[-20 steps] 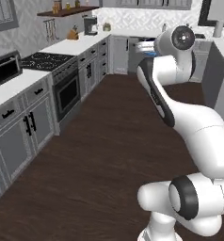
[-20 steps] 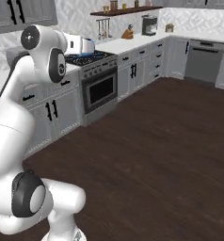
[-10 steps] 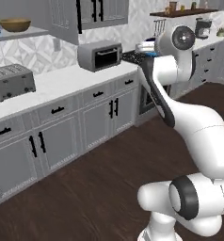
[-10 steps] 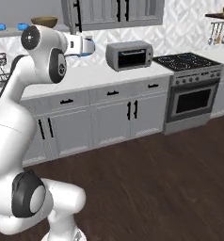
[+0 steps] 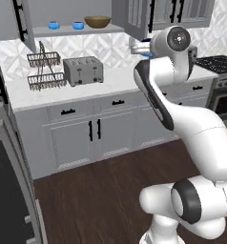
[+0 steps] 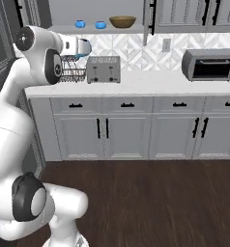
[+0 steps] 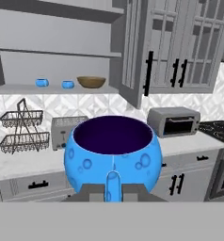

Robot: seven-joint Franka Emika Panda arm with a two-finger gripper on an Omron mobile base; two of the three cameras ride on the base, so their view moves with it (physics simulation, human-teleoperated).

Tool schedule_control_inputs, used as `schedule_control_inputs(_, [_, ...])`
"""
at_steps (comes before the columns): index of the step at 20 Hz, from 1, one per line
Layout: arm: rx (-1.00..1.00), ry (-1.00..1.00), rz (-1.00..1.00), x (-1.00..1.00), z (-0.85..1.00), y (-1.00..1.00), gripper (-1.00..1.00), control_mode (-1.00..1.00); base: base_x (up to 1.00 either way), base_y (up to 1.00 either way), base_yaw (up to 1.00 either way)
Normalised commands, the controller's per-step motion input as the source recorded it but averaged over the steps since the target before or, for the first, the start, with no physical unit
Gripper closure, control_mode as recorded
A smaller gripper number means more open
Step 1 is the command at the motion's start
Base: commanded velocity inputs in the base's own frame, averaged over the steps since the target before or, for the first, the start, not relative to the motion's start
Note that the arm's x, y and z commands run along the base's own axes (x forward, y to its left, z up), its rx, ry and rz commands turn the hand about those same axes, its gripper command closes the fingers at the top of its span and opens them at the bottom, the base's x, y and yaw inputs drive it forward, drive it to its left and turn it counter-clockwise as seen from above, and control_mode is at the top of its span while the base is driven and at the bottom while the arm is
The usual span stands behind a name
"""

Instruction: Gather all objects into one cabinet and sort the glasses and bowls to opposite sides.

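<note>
The tool (image 7: pixel 113 192) is clenched on a blue cup (image 7: pixel 113 156), which sits upright in its grip with the dark inside showing, held out in the air in front of the open cabinet (image 7: pixel 57 56) and lower than its shelf (image 5: pixel 72 31). From the right base camera the same cup (image 6: pixel 84 48) shows at the end of the arm, just in front of the wire basket rack (image 6: pixel 72 72) and to the left of the toaster (image 6: pixel 103 69). On the cabinet shelf stand two more blue cups (image 5: pixel 54 25) (image 5: pixel 77 25), a little apart from each other, with the wooden bowl (image 5: pixel 97 21) to their right, close beside the second cup. The cabinet door (image 7: pixel 132 52) stands swung open at the right end of the shelf, its black bar handle (image 7: pixel 148 73) facing out. Below the cabinet, the desk (image 5: pixel 63 93) carries the rack and toaster side by side, and a toaster oven (image 6: pixel 209 64) stands well to the right of them.
</note>
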Motion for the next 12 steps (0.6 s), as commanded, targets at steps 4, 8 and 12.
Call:
schedule_control_inputs(4, [0.0,0.0,0.0,0.0,0.0,0.0,1.0,1.0,0.71,-0.04,0.01])
schedule_control_inputs(8, [0.0,0.0,0.0,0.0,0.0,0.0,1.0,1.0,1.0,-0.28,0.29])
schedule_control_inputs(12, [0.0,0.0,0.0,0.0,0.0,0.0,1.0,1.0,1.0,-0.28,0.51])
